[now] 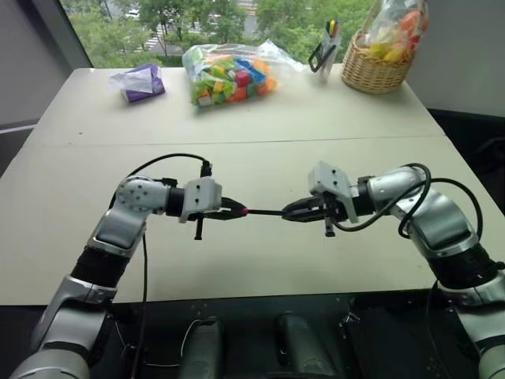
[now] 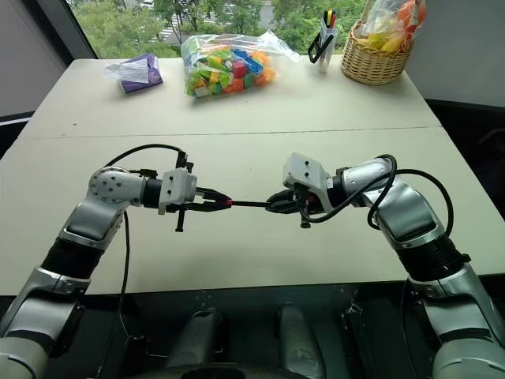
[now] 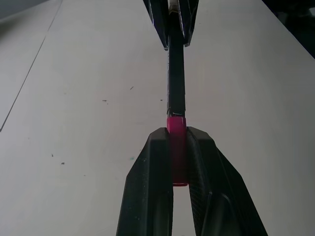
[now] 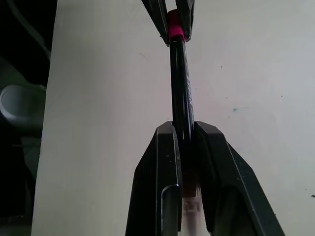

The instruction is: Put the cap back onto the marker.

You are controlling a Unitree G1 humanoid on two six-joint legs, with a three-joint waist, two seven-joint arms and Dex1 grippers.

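Both arms meet over the middle of the pale desk [image 1: 260, 110] — the left gripper [image 1: 237, 212] has its jaws clamped on the tiny red plastic cap [image 3: 176, 147], and the right gripper [image 1: 293, 212] has its jaws closed on the slim black marker [image 1: 264, 212], which runs level between them. Cap and marker tip are touching, the barrel lined up end to end with the cap, held above the desk. Nothing lies in the gap beneath them. Far back at eleven o'clock sits a purple pack of tissues; at twelve, a clear bag of coloured building bricks [image 1: 230, 73]; at one o'clock a pen holder [image 1: 325, 43] — and beside it a woven wicker basket [image 1: 375, 69] of bagged items.
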